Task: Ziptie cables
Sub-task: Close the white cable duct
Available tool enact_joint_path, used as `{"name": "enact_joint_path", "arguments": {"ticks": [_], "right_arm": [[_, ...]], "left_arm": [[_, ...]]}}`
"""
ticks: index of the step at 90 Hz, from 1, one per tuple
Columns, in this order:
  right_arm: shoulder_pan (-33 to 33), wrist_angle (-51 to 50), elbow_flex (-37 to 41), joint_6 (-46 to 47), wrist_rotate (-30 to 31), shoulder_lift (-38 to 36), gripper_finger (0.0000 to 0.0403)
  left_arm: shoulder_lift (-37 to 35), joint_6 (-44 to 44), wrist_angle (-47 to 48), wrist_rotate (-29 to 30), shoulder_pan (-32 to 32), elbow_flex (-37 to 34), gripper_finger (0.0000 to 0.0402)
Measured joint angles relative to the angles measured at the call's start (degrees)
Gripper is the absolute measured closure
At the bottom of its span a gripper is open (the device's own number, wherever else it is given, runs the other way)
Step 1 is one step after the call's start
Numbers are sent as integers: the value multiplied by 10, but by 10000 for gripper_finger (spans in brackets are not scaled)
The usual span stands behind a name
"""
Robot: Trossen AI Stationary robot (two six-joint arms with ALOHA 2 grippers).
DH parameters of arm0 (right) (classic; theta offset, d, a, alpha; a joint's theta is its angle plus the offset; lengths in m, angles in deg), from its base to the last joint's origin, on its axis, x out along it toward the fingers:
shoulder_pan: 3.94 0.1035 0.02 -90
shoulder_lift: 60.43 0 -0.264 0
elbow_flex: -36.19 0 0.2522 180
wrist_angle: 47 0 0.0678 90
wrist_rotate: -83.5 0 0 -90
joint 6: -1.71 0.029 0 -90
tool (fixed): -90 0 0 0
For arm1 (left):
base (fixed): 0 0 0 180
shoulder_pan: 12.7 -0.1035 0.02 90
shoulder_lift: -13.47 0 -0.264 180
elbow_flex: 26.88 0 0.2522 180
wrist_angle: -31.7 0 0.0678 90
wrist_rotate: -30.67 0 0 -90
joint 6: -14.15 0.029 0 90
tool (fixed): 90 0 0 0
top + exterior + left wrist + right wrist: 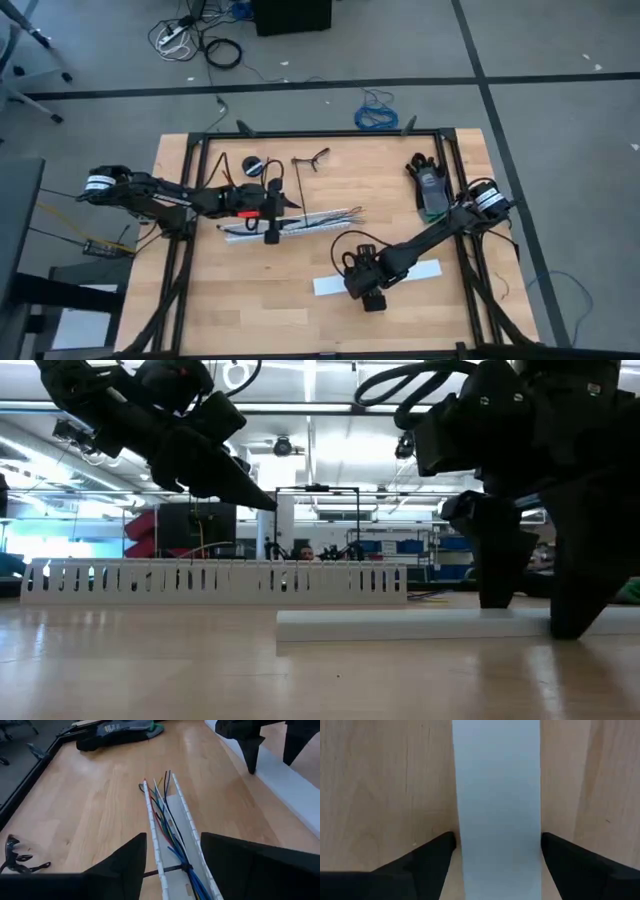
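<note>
— Risk is judged how?
— The cables [167, 822] lie in the white slotted strip [186, 815] at mid tabletop [300, 310], a black ziptie [172, 869] already round them. The left hand [172, 857] hovers open just above that end; a careless descent could snag wires or drag the strip. The right hand [497, 852] is spread open astride the flat white cover strip [497, 795]; an off-centre closure could skew it.
— And the count?
— Two hands, one slotted strip, one cover strip and one ziptie are seen. Perhaps seven or eight wires are counted, though overlap leaves that uncertain.
</note>
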Motion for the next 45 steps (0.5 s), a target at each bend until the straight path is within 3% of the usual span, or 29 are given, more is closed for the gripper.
{"name": "enact_joint_path", "arguments": {"ticks": [27, 45], "right_arm": [[0, -18, -18, -2, -1, 3, 173], [0, -18, -18, -2, 0, 2, 171]], "left_arm": [[0, 0, 0, 0, 0, 0, 218], [0, 0, 0, 0, 0, 0, 218]]}}
